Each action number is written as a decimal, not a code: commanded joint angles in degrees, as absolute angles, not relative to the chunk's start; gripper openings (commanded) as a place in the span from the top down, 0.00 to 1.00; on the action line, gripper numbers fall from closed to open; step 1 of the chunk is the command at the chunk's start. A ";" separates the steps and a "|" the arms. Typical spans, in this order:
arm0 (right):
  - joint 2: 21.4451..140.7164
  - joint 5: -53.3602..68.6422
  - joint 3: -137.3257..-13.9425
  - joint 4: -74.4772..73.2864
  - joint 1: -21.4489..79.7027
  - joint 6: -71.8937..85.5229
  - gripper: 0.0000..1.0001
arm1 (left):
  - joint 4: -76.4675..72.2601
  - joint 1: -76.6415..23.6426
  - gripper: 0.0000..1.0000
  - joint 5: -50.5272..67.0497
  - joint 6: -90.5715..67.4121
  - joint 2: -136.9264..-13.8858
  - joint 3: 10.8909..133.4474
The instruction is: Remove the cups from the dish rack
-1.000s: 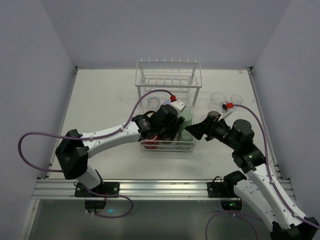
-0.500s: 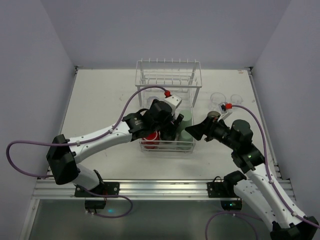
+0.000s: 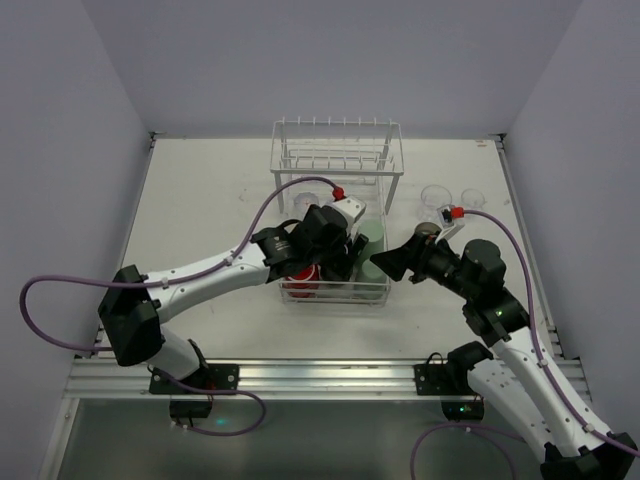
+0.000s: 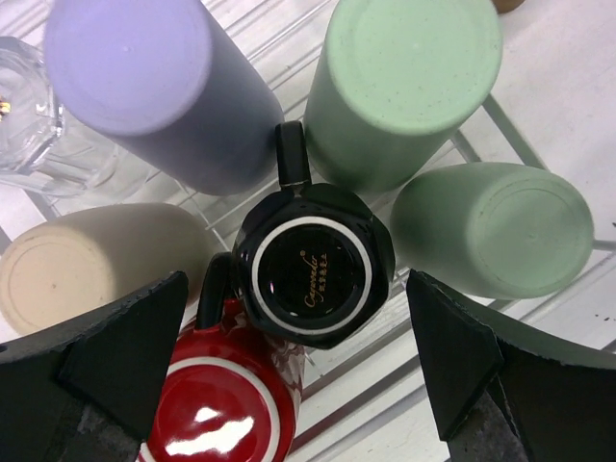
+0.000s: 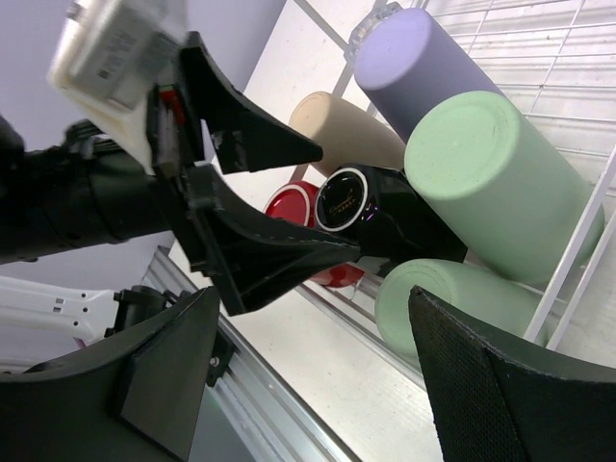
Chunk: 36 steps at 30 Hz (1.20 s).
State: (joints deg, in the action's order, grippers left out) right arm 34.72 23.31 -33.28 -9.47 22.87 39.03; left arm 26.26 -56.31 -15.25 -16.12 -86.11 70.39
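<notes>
The white wire dish rack (image 3: pixel 337 150) stands mid-table. In it, bottoms up, are a black cup (image 4: pixel 313 269), a red cup (image 4: pixel 217 409), a tan cup (image 4: pixel 67 274), a lavender cup (image 4: pixel 144 77) and two pale green cups (image 4: pixel 414 87) (image 4: pixel 496 226). My left gripper (image 4: pixel 289 356) hangs open above the black cup, one finger on each side and neither touching it; it also shows in the top view (image 3: pixel 336 260). My right gripper (image 5: pixel 337 385) is open and empty beside the rack's right front corner (image 3: pixel 392 262), next to a green cup (image 5: pixel 452 298).
Two clear cups (image 3: pixel 437 197) (image 3: pixel 472 198) stand on the table right of the rack. A clear glass (image 4: pixel 29 115) sits at the rack's far left corner. The left gripper's fingers (image 5: pixel 260 221) fill the left of the right wrist view. The rack's wire wall (image 5: pixel 577 241) crosses its right side.
My left gripper has moved deeper over the rack and shifted slightly right, staying open. The right arm has not moved.
</notes>
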 commanded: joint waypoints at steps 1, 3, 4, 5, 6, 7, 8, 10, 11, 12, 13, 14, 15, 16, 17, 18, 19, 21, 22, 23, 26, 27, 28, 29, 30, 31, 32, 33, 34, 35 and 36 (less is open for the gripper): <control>34.19 22.94 -33.13 -8.79 23.20 38.41 0.18 | 26.11 -55.99 0.00 -15.73 -16.70 -88.41 70.75; 34.19 22.94 -33.05 -8.96 23.20 38.23 0.18 | 25.31 -55.99 0.00 -16.00 -16.44 -89.29 70.84; 34.19 22.85 -33.05 -9.05 23.20 38.23 0.18 | 25.23 -55.99 0.00 -16.00 -16.44 -90.17 70.84; 34.10 22.76 -33.05 -9.05 23.12 38.15 0.18 | 25.14 -55.90 0.00 -15.91 -16.44 -90.61 70.84; 34.10 22.68 -33.05 -9.40 23.20 37.97 0.18 | 25.05 -55.90 0.00 -16.00 -16.61 -91.05 70.75; 34.10 22.41 -33.22 -9.49 23.12 37.79 0.18 | 24.87 -55.90 0.01 -16.00 -16.52 -91.75 70.58; 34.10 22.33 -33.22 -9.67 23.20 37.71 0.18 | 24.79 -55.81 0.02 -15.91 -16.61 -92.02 70.23; 34.28 22.32 -33.13 -9.67 23.20 37.53 0.17 | 24.43 -55.64 0.06 -16.08 -16.70 -92.46 69.87; 34.36 22.32 -33.22 -9.58 23.20 37.53 0.17 | 24.35 -55.55 0.10 -16.17 -16.70 -92.55 69.70; 34.54 22.50 -33.05 -9.49 23.20 37.62 0.17 | 24.35 -55.37 0.15 -16.17 -16.61 -92.64 69.61; 34.63 22.41 -33.05 -9.41 23.12 37.62 0.17 | 24.35 -55.28 0.18 -16.00 -16.52 -92.72 69.61; 34.63 22.41 -32.96 -9.32 23.12 37.62 0.17 | 24.35 -55.20 0.25 -15.82 -16.44 -92.72 69.70; 34.72 22.41 -32.96 -9.32 23.20 37.62 0.17 | 24.26 -55.11 0.38 -15.82 -16.35 -92.72 69.70; 34.63 22.41 -33.05 -9.32 23.20 37.62 0.17 | 24.26 -55.11 0.42 -15.91 -16.17 -92.55 69.87; 34.63 22.50 -33.05 -9.32 23.12 37.62 0.16 | 24.26 -55.11 0.49 -16.17 -16.17 -92.46 69.96; 34.63 22.59 -33.13 -9.49 23.20 37.62 0.16 | 24.08 -55.11 0.65 -16.17 -16.08 -92.11 70.13; 34.54 22.50 -33.31 -9.58 23.20 37.62 0.16 | 24.00 -55.11 0.72 -16.08 -16.08 -91.15 70.14; 34.37 22.50 -33.57 -9.93 23.20 37.62 0.16 | 24.08 -55.11 0.86 -15.73 -16.08 -89.40 70.75; 34.37 22.50 -33.92 -10.02 23.12 37.62 0.16 | 24.17 -55.11 0.88 -15.47 -16.00 -88.69 71.01; 34.28 22.59 -34.10 -10.02 23.20 37.70 0.16 | 24.43 -55.11 0.89 -14.86 -16.00 -88.07 71.28; 34.45 23.81 -34.45 -9.06 23.12 38.49 0.16 | 26.18 -55.11 0.94 -13.80 -16.17 -85.26 72.77; 34.45 24.34 -34.37 -8.62 23.20 39.19 0.16 | 26.71 -55.11 0.95 -13.54 -16.26 -83.60 73.12; 34.54 25.22 -34.37 -8.18 23.20 39.63 0.16 | 27.07 -55.11 0.96 -13.27 -16.43 -82.80 73.73; 34.63 25.57 -34.37 -7.30 23.20 39.99 0.16 | 27.85 -55.11 0.97 -12.84 -16.52 -82.01 74.00; 34.72 26.01 -34.45 -6.95 23.20 40.60 0.16 | 28.12 -55.11 0.98 -12.66 -16.61 -80.17 74.18; 34.72 26.71 -34.63 -6.51 23.12 40.87 0.16 | 28.39 -55.11 0.98 -12.48 -16.70 -79.20 74.27; 34.72 27.07 -34.63 -5.55 23.20 41.13 0.16 | 29.17 -55.11 0.99 -12.57 -16.87 -78.41 74.62; 34.54 27.42 -34.80 -5.10 23.20 41.83 0.16 | 29.53 -55.11 1.00 -12.57 -16.96 -77.53 74.79; 34.45 27.77 -34.98 -4.49 23.20 42.18 0.16 | 29.97 -55.11 1.00 -12.66 -17.22 -75.78 74.97; 34.37 28.64 -34.89 -3.18 23.20 42.54 0.16 | 30.41 -55.11 1.00 -12.31 -17.31 -74.98 75.23; 34.28 28.91 -34.72 -2.47 23.38 43.41 0.16 | 30.67 -55.11 1.00 -12.22 -17.40 -73.14 75.23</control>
State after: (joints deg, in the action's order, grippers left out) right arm 34.74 25.76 -33.28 -7.51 22.90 40.84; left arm 30.59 -55.51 -12.62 -16.97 -79.13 71.29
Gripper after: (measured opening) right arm 0.840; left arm 0.751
